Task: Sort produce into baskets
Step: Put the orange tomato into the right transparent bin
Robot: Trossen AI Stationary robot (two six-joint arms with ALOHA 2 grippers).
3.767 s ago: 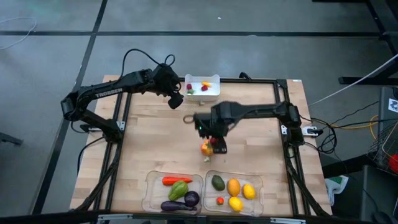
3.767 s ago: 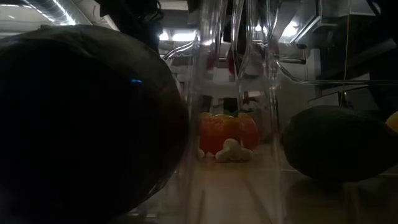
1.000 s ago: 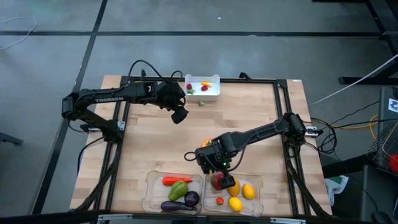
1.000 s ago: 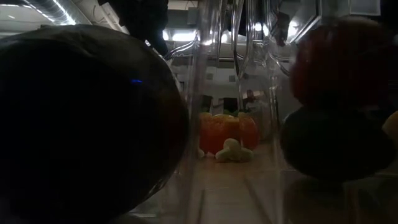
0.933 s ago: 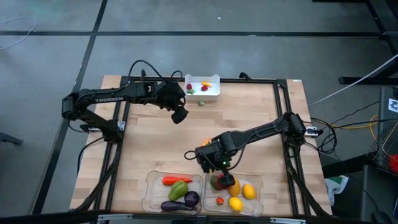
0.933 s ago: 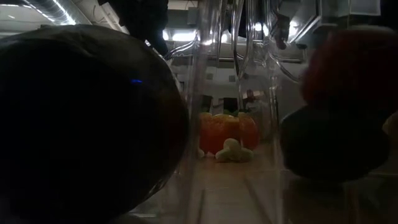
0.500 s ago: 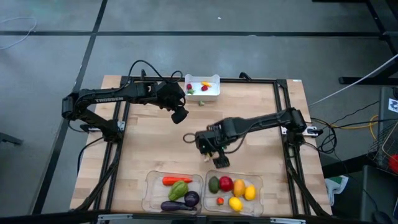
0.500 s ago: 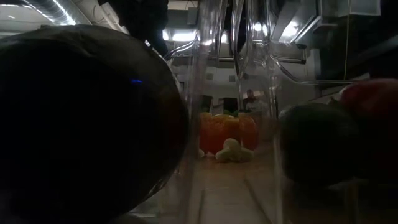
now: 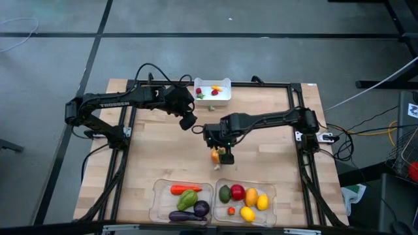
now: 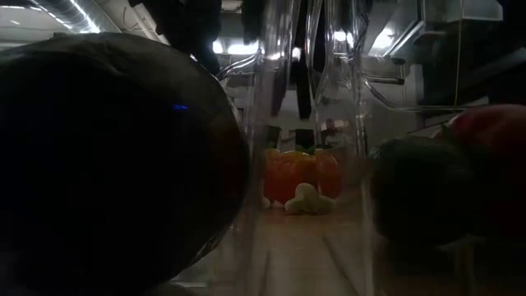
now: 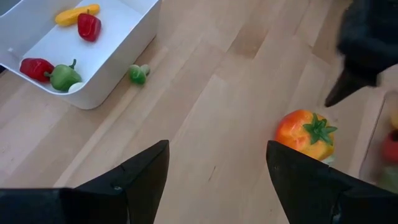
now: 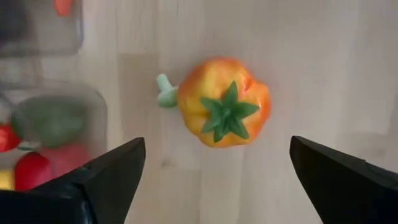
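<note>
Right gripper point(image 9: 225, 156) back from right clear tray point(image 9: 270, 194), fingers spread wide, empty, above orange pepper point(image 12: 224, 110). Left gripper point(image 9: 187, 121) part-open, empty.

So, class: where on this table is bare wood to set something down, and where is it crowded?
Free: the wood between the white bin and the right pincer, and left of the orange pepper. Crowded: both clear trays at the near edge.

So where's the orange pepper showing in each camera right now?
High: orange pepper mid-table, under the right pincer.
Low: centre, seen between the clear trays.
Left wrist: right side.
Right wrist: centre, between open fingers.
Shared landmark: the small pale piece touching it.
</note>
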